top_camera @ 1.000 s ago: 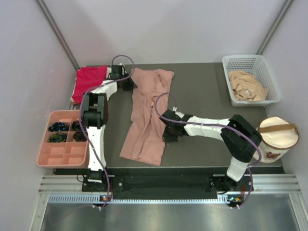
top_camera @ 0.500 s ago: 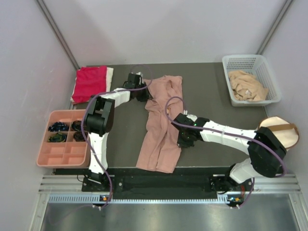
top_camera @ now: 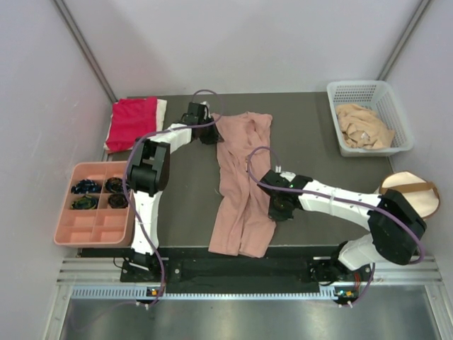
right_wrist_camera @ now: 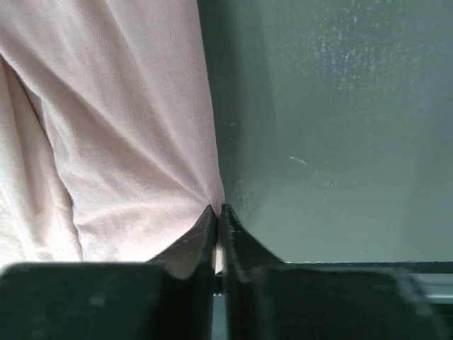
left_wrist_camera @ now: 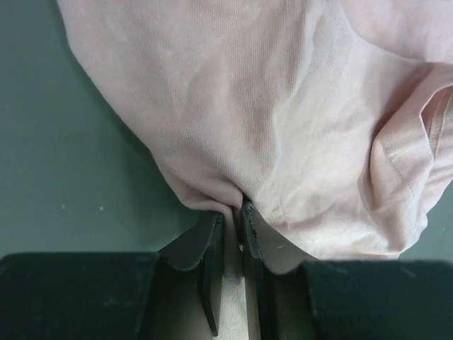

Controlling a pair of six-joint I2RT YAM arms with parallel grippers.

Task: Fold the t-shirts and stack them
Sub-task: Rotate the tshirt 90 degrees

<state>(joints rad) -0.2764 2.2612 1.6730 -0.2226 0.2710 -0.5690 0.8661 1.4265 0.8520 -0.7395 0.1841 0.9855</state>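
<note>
While the folding and stacking looks to us about half done, the dusty-pink soft cloth t-shirt (top_camera: 242, 185) lies as a long, rumpled strip down the middle of the dark matte table (top_camera: 311, 142), one end toward the far edge and the other near the arms' bases; it has no neat folded shape yet. The left gripper (top_camera: 208, 132) has the shirt's far left corner, its two black fingers (left_wrist_camera: 205, 248) nipping a tuck of pink cloth that fills the thin gap between them. The right gripper (top_camera: 277, 210) sits at the shirt's right edge, closer to the near end; its fingers (right_wrist_camera: 237, 234) are pressed tight together with creases running into their tips, so we judge the edge pinched there. At the far left corner a folded red cloth t-shirt (top_camera: 132, 122) rests beside or over a white cloth one (top_camera: 162, 112) showing at its edge, which we read as the stack begun. A crumpled tan cloth t-shirt (top_camera: 362, 126) sits in the white plastic mesh basket (top_camera: 357, 83) at far right. By our reckoning two shirts are finished; the pink one has yet to be folded and stacked, and the tan one after it.
</note>
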